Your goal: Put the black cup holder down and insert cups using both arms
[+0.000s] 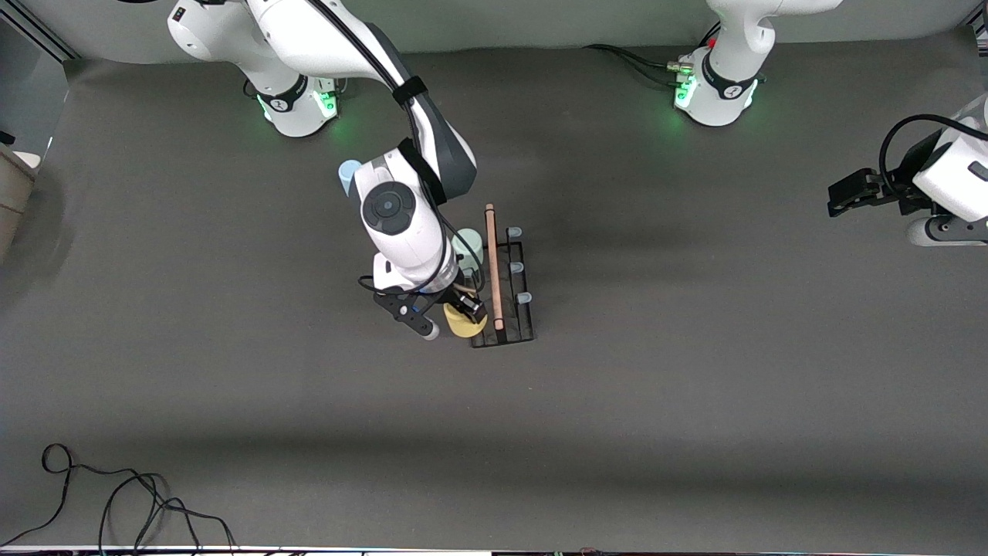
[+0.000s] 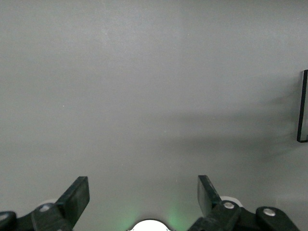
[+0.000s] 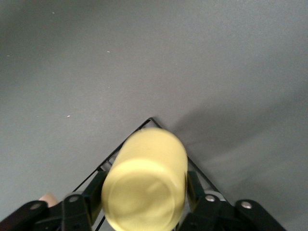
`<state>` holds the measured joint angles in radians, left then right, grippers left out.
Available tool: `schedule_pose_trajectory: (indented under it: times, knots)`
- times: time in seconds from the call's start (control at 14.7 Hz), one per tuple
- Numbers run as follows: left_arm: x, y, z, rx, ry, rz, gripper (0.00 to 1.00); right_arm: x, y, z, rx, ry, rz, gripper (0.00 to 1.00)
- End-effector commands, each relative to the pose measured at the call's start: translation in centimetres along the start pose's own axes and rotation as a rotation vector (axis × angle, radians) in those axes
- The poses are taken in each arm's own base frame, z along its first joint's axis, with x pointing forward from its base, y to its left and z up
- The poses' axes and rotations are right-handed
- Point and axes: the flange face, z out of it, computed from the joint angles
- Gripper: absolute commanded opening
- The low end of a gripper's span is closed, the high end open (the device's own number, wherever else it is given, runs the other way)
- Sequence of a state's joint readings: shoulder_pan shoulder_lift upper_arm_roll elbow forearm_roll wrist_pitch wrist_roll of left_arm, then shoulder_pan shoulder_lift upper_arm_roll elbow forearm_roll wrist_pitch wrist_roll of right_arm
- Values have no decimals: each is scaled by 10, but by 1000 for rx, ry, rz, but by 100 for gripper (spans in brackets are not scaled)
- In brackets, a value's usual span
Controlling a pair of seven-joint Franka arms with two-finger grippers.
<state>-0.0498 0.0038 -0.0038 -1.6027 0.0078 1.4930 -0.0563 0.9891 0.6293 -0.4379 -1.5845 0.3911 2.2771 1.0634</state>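
My right gripper [image 3: 144, 202] clamps the yellow cup [image 3: 144, 185] over the rack [image 1: 505, 297] corner nearest the camera, green cup [image 1: 468, 245] on the rack, blue cup [image 1: 349, 174] farther off, my left gripper [image 2: 143, 199] waits open over bare tabletop [image 1: 695, 371].

My right gripper [image 3: 144, 204] grips the yellow cup [image 3: 146, 180] between both fingers [image 3: 79, 207], its base toward me, over a corner of the black cup holder [image 3: 151, 120] on the grey table [image 3: 144, 57].
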Motion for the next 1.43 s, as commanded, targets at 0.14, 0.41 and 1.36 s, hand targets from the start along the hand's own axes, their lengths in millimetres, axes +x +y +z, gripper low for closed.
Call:
schedule_pose_trajectory:
  times: [0.14, 0.41, 1.36]
  knots:
    - [-1, -1, -1, 14, 4, 11, 100, 15, -5, -30, 30, 10, 14, 100]
    - [-1, -1, 0, 14, 4, 11, 100, 75, 33, -111, -67, -3, -169, 100]
    - [-1, 0, 0, 14, 4, 12, 100, 257, 272, -344, -177, -165, -523, 100]
